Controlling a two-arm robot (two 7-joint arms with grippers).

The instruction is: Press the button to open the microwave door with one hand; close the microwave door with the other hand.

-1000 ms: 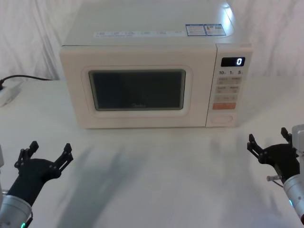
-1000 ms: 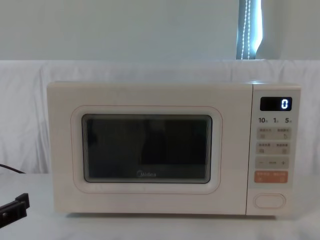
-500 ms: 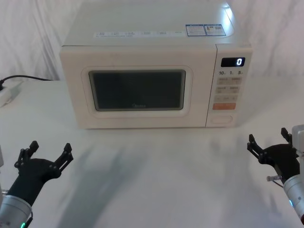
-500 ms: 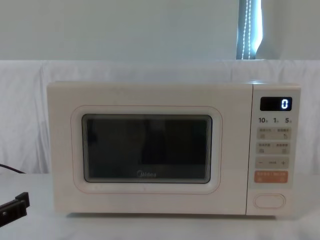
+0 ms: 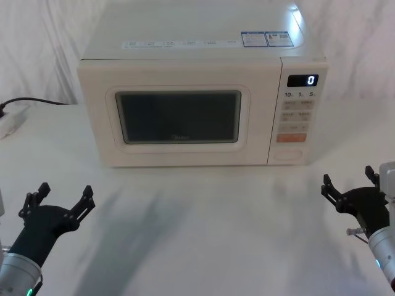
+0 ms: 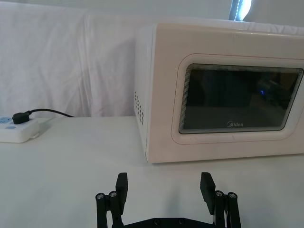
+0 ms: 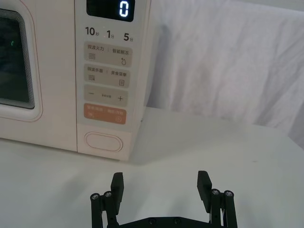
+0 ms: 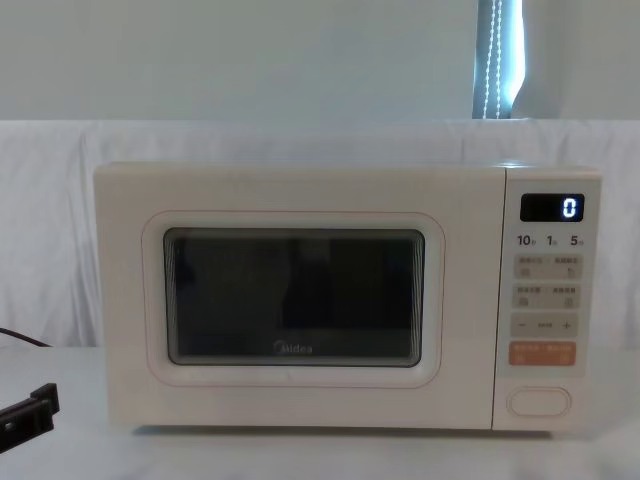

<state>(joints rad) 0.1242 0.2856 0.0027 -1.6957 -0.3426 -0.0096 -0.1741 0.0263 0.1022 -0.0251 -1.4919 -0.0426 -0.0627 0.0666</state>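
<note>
I see the microwave door [image 5: 178, 117] shut, at the back middle of the table [image 5: 203, 222]. The button [image 5: 289, 155] sits low on the panel. My right gripper [image 5: 350, 190] waits near the front right edge, fingers wide apart, touching nothing. My left gripper [image 5: 57, 206] waits near the front left edge, the same.

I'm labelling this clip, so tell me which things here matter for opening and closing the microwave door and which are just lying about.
Part of the job:
- button, unpressed
- microwave door, shut
- right gripper, open, facing the control panel, off the button
- left gripper, open, low before the door

Just lying about:
- power strip with black plug, left of the microwave
- white cloth backdrop
</note>
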